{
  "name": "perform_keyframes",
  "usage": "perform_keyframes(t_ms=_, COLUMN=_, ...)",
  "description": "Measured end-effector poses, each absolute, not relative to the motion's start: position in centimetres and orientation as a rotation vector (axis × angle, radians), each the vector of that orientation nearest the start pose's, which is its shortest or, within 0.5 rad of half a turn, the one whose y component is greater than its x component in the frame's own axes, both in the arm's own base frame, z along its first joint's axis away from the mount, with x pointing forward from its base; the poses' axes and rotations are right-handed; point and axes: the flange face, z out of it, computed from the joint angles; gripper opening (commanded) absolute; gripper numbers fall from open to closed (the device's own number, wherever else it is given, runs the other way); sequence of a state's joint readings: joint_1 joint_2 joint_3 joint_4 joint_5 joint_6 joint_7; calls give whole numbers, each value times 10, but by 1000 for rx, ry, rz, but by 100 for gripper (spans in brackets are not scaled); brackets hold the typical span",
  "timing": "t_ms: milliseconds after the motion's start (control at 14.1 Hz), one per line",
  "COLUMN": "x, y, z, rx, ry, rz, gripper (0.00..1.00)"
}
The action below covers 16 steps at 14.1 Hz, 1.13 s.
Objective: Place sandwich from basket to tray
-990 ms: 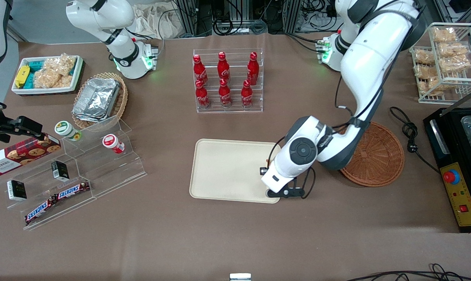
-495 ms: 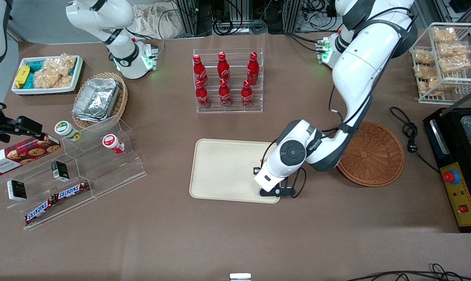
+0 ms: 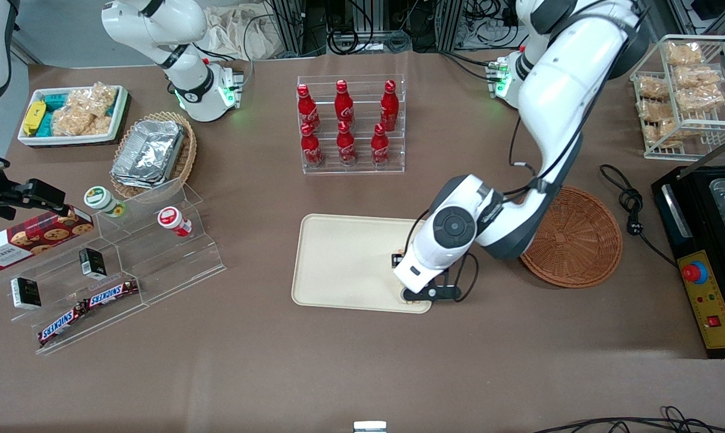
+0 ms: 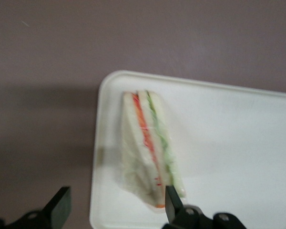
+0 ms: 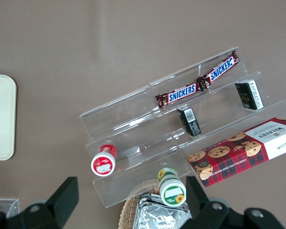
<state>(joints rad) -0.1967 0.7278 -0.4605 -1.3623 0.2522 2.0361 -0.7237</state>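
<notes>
Cream tray (image 4: 229, 143) carries the sandwich (image 4: 150, 148) now, w/ the hand (image 4: 115, 206) open just above it, gripping nothing. Sandwich sits right by the tray's corner rim; if you lift off skewed, a finger (image 4: 173, 202) could snag the wrap & drag it onto the desk (image 4: 43, 95).

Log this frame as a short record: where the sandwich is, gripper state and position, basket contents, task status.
sandwich: lying on the tray, near a corner
gripper: open, above the sandwich, not gripping it
basket: nothing seen in its visible part; partly hidden by the arm
task status: sandwich appears placed and released
</notes>
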Motion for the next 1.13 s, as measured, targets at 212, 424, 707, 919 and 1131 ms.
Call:
perform_keyframes(t_ms=212, x=632, y=-321, z=404, rx=-3137, ry=-180, rz=9, gripper=100)
perform_keyframes(t_ms=424, x=611, y=-267, z=467, rx=-3074, ry=-222, rz=-80, gripper=100)
perform_keyframes(t_ms=707, x=571, y=-194, z=516, rx=-3054, ry=-188, rz=-66, gripper=100)
perform_keyframes(t_ms=919, x=564, y=-147, z=537, rx=-3060, ry=-167, rz=-45, gripper=100)
perform_keyframes(t_ms=1131, x=565, y=-121, z=541, rx=-3059, ry=-137, rz=-21, gripper=100)
